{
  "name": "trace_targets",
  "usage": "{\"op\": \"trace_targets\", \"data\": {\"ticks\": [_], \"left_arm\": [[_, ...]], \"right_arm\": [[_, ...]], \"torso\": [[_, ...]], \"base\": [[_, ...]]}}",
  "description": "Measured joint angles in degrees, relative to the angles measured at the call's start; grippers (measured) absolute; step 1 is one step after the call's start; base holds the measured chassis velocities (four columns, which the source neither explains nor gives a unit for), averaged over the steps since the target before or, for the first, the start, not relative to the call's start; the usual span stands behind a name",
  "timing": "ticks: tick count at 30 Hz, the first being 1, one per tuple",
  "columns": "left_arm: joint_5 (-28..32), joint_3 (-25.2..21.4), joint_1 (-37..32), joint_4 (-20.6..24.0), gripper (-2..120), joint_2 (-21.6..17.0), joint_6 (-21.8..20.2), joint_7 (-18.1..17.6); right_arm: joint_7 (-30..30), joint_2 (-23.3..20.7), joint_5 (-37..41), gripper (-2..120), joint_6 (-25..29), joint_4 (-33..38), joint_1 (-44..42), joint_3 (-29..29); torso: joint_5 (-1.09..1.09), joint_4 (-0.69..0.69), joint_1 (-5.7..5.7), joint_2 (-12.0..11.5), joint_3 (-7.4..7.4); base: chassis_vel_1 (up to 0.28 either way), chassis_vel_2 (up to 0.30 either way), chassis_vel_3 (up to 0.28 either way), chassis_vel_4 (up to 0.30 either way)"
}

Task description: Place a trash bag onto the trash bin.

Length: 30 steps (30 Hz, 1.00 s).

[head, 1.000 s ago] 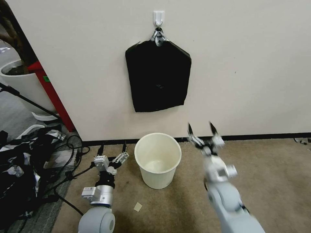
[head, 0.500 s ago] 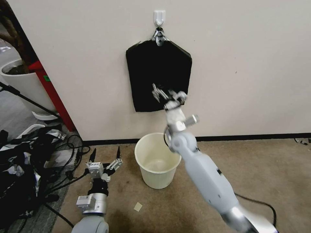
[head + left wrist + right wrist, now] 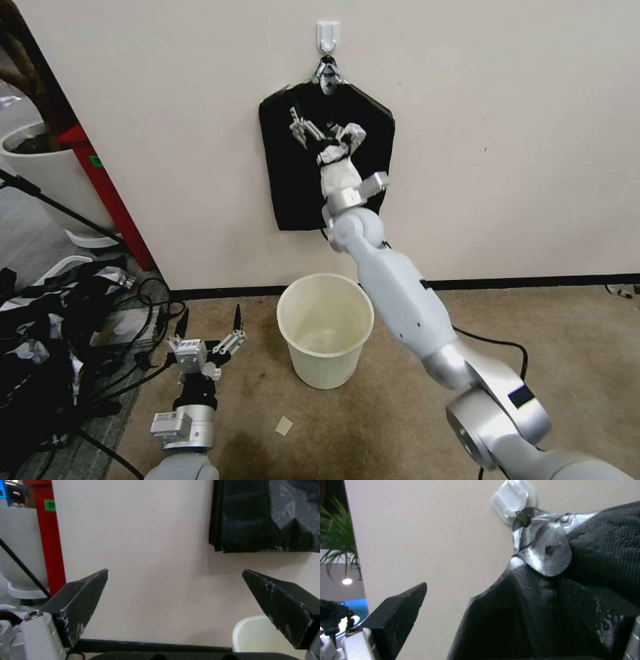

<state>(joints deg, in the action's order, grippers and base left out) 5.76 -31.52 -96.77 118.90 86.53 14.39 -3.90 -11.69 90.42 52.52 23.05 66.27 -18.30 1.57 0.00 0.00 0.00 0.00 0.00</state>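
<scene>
- Black plastic, flat and five-sided, hangs on the cream wall (image 3: 520, 133): the pack of bags (image 3: 300, 187) is held by its own gathered plastic top from a white hook (image 3: 327, 35), straight above the trash bin (image 3: 325, 347)
- Cream-white and round, the trash bin stands upright on the brown carpet (image 3: 567, 347) close to the wall's dark skirting, its inside bare; no loose trash bag lies on its rim in the head view
- The right gripper (image 3: 323, 127) is raised on its long grey arm against the upper half of the pack, just under the gathered top, its jaws spread wide; whether a finger touches the plastic cannot be told
- The right wrist view adds what the head view lacks: the pack's fine embossed texture (image 3: 526, 620), the crinkled silvery plastic tab of the pack itself caught in the hook (image 3: 513, 501), and one dark finger (image 3: 398, 612) off to the side over bare wall
- The left gripper (image 3: 208, 321) sits low beside the bin, near the floor, its jaws wide apart with nothing between them
- The left wrist view shows the pack's lower corner (image 3: 260, 520) as a stack of layered edges, and a slice of the bin's rim (image 3: 253, 632) behind one finger
- At the head view's left edge stand a red post (image 3: 107, 193), a large white plant pot (image 3: 47, 173) and a tangle of black cables (image 3: 100, 333)
</scene>
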Motion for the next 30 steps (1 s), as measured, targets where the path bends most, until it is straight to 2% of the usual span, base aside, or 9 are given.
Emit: {"op": "trace_targets", "data": {"ticks": [9, 22, 27, 30], "left_arm": [[0.0, -0.1, 0.3, -0.1, 100, 0.1, 0.0, -0.2], [-0.6, -0.3, 0.8, -1.2, 100, -0.7, 0.0, -0.8], [-1.5, -0.1, 0.8, -1.3, 100, -0.8, 0.1, -1.3], [-1.9, 0.1, 0.7, -1.3, 100, -0.8, 0.1, -1.6]], "right_arm": [[1.6, 0.4, 2.0, 100, -1.1, -0.1, -0.3, 0.2], [-0.5, 1.5, 3.8, 99, -1.3, -1.0, 1.7, 1.6], [-0.6, 1.7, 3.9, 92, -1.4, -2.0, 2.6, 2.4], [-0.6, 1.8, 4.7, 81, -1.5, -3.1, 3.2, 3.0]], "torso": [[0.01, 0.0, 0.0, 0.0, 0.0], [0.0, 0.0, 0.0, 0.0, 0.0], [0.0, 0.0, 0.0, 0.0, 0.0], [0.0, 0.0, 0.0, 0.0, 0.0]], "base": [[0.0, 0.0, 0.0, 0.0], [0.0, 0.0, 0.0, 0.0], [0.0, 0.0, 0.0, 0.0], [0.0, 0.0, 0.0, 0.0]]}}
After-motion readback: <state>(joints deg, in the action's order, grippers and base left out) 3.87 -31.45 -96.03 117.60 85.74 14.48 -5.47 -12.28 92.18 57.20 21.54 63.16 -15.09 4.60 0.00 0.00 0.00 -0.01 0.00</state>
